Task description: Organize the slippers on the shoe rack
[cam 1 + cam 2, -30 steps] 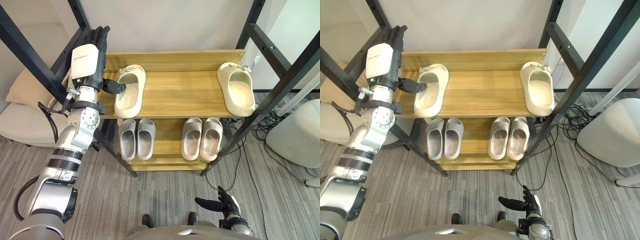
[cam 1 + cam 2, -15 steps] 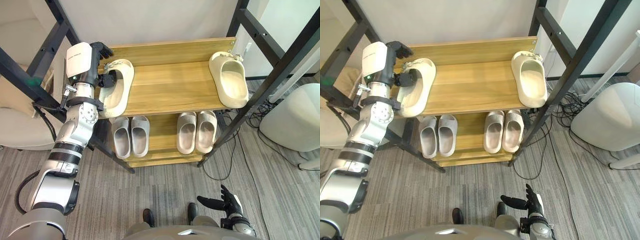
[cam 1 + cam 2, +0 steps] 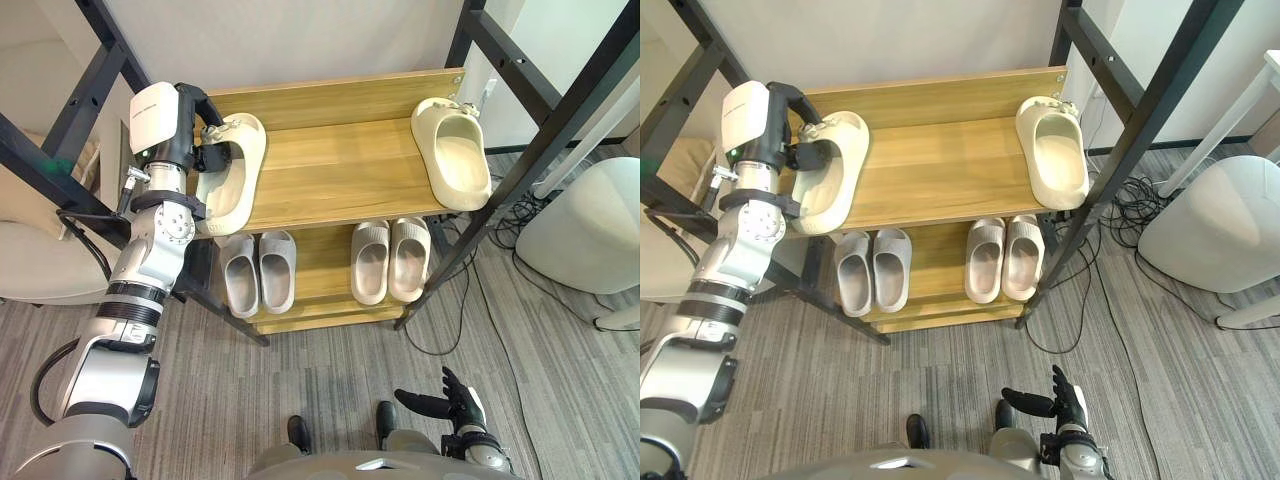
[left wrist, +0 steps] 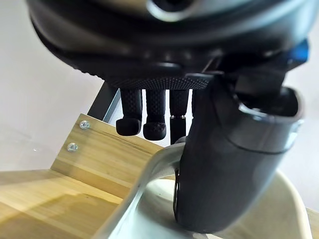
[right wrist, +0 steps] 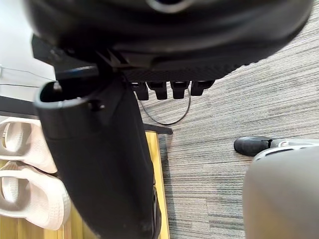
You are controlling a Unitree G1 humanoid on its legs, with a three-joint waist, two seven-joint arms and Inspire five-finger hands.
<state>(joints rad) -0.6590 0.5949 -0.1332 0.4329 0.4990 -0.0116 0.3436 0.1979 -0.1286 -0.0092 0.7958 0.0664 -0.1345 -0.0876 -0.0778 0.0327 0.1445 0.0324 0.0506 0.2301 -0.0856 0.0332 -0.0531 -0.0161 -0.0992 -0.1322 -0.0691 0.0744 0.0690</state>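
While the right hand (image 3: 447, 405) hangs low, fingers spread, the lower shelf (image 3: 323, 262) holds four grey slippers (image 3: 258, 272) in two pairs. The top shelf (image 3: 335, 172) holds two more, cream: the right slipper (image 3: 453, 155) lies free; the left hand (image 3: 183, 125) grips the left slipper (image 3: 232, 172), fingers curled.

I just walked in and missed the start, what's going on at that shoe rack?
The robot's left hand grips the cream slipper at the left end of the top shelf, thumb inside it. The matching cream slipper lies apart at the shelf's right end. Two grey pairs sit on the lower shelf. The right hand hangs open near the floor.
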